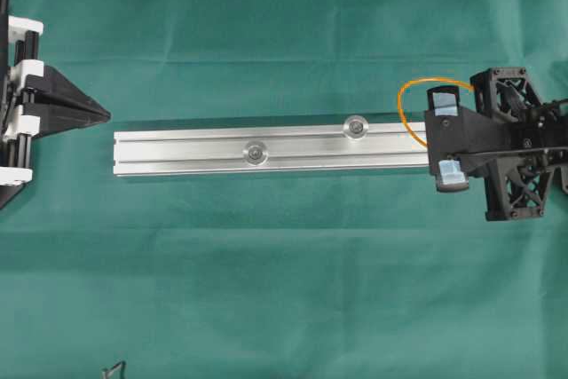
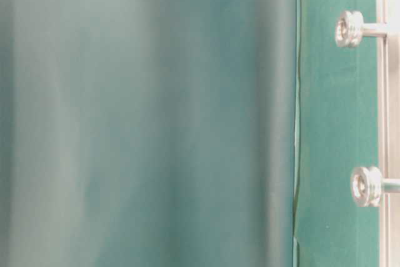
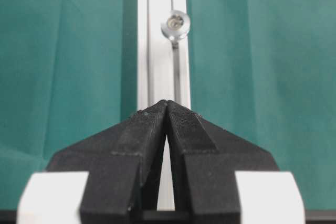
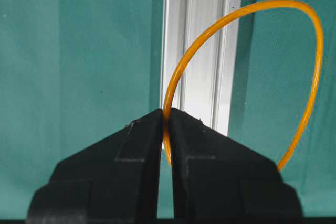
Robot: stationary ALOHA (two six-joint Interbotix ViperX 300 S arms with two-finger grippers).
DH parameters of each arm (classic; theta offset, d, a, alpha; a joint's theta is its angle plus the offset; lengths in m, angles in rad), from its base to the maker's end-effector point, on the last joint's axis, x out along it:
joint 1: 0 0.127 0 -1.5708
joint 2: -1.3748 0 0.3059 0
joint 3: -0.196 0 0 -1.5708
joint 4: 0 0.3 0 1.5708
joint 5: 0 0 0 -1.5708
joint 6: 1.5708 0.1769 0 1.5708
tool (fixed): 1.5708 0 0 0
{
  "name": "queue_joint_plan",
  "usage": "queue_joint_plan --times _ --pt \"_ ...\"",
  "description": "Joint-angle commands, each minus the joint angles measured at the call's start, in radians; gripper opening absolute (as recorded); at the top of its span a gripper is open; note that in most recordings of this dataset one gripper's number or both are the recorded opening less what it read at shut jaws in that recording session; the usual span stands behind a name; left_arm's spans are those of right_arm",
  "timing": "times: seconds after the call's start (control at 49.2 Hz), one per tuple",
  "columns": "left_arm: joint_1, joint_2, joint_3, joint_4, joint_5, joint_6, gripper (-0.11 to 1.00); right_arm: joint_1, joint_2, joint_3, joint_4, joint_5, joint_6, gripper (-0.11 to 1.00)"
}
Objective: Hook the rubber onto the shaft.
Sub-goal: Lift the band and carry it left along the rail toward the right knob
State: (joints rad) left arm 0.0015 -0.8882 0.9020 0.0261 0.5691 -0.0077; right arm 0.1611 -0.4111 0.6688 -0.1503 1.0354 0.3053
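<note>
Overhead, a silver rail (image 1: 266,148) lies across a green cloth (image 1: 284,272), with two round shafts (image 1: 357,126) standing up from it. At the rail's right end, the right gripper (image 4: 167,113) has its jaws pinching the orange rubber band (image 4: 310,51), whose loop arcs out over the rail end and the cloth beside it. At the rail's left end, the left gripper (image 3: 167,104) has its jaws pressed together, holding nothing

Orange rubber (image 4: 247,11), silver rail (image 1: 266,150), plain green cloth (image 1: 266,290), black hands (image 4: 167,116)
</note>
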Motion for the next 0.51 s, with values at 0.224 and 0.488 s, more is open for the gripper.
queue_joint_plan --times 0.224,0.488 --pt "0.002 0.005 -0.032 0.003 -0.005 0.002 0.0 0.0 0.003 -0.049 -0.005 0.0 -0.002 0.07" --pt "0.002 0.005 -0.031 0.003 -0.005 0.002 0.0 0.0 0.054 -0.1 -0.009 -0.002 -0.008 0.07"
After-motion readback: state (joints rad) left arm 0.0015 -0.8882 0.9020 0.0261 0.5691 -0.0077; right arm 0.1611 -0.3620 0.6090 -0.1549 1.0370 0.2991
